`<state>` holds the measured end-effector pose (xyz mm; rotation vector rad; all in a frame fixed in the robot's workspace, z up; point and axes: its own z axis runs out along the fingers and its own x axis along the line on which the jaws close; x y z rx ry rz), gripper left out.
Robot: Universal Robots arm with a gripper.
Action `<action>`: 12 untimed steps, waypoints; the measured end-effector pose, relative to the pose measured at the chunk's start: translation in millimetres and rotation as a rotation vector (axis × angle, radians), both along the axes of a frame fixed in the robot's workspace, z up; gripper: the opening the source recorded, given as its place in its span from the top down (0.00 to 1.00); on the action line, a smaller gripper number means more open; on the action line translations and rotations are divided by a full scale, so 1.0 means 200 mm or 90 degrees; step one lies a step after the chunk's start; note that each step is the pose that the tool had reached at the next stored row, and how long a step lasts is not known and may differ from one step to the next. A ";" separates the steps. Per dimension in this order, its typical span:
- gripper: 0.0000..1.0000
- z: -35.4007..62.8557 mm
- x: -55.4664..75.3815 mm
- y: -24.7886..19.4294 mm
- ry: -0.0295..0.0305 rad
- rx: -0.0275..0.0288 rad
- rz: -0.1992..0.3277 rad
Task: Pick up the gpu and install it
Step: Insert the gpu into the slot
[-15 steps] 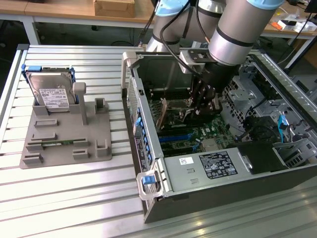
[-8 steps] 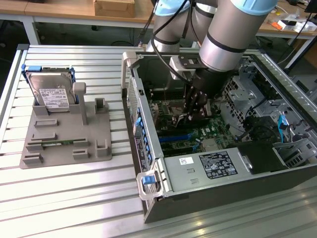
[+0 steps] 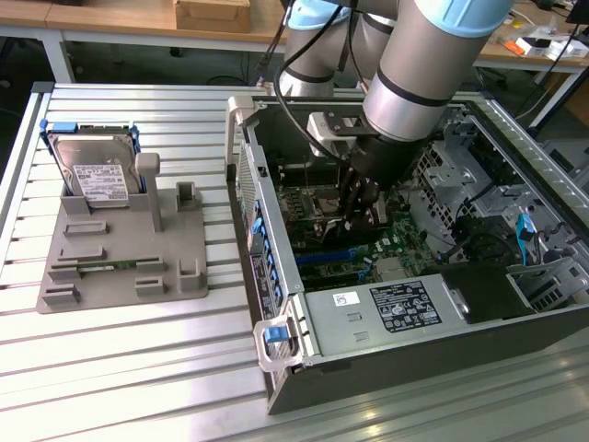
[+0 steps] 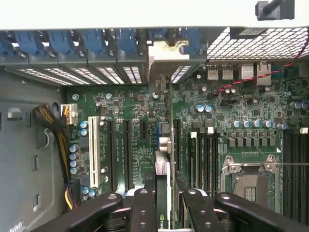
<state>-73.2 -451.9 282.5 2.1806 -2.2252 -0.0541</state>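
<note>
While the arm reaches down into the open computer case (image 3: 386,368), the gripper (image 3: 362,198) hangs low over the motherboard (image 4: 135,111), near the case's slotted rear wall. Outside the case, on the exterior view's left, stands the grey fixture (image 3: 120,249) with the hard drive (image 3: 92,170) propped in it. In the wrist view the jaws are clenched on the gpu (image 4: 163,166), held edge-on between the fingers (image 4: 144,208), its silver bracket (image 4: 166,60) up against the rear wall's slot openings. The card sits well to the right of the white slot (image 4: 94,150), past several dark slots. To seat it well, I judge it must stay upright, square to the slot, and be pressed evenly.
</note>
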 end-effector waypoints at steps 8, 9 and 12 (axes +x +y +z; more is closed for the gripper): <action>0.73 -0.018 -0.02 -0.012 0.0001 -0.0012 0.000; 0.73 -0.018 -0.02 -0.012 0.0000 -0.0011 0.000; 0.73 -0.020 -0.02 -0.012 -0.0228 -0.0009 0.000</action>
